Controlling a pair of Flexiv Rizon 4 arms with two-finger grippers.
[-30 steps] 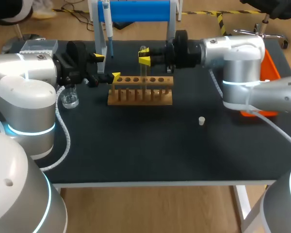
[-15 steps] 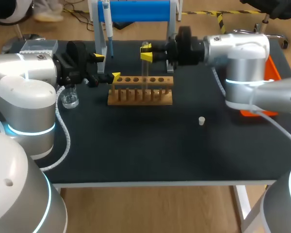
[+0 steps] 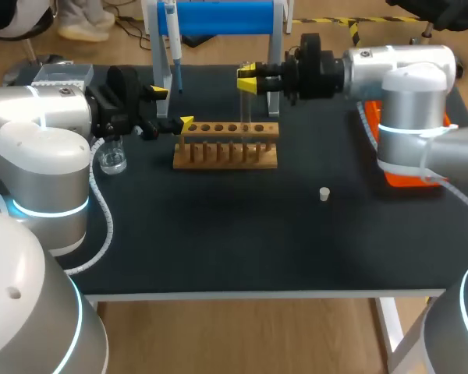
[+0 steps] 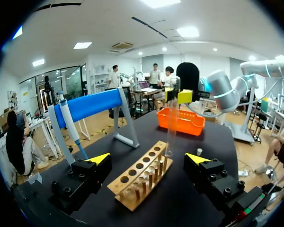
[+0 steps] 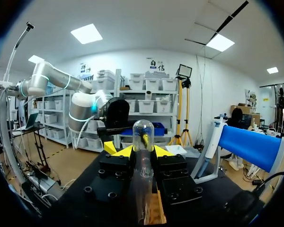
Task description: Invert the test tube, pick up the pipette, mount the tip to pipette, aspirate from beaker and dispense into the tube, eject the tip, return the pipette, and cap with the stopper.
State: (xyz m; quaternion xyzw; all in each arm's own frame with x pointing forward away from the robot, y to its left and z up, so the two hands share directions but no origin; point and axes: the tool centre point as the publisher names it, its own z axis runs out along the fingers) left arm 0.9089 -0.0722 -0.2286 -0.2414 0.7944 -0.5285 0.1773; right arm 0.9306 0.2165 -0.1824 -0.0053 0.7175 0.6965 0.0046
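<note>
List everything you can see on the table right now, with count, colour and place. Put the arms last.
test tube: 1, clear, upright over the rack, held near its top
rack: 1, wooden, middle of the table towards the back
pipette: 1, white and blue, hanging on the stand
stand: 1, blue bar on a white frame, back edge
beaker: 1, clear glass, left of the rack
stopper: 1, white, on the table right of the rack
tray: 1, orange, right edge
box: 1, pale, back left corner
table: 1, black top
left gripper: open, at the rack's left end
right gripper: shut on the test tube
</note>
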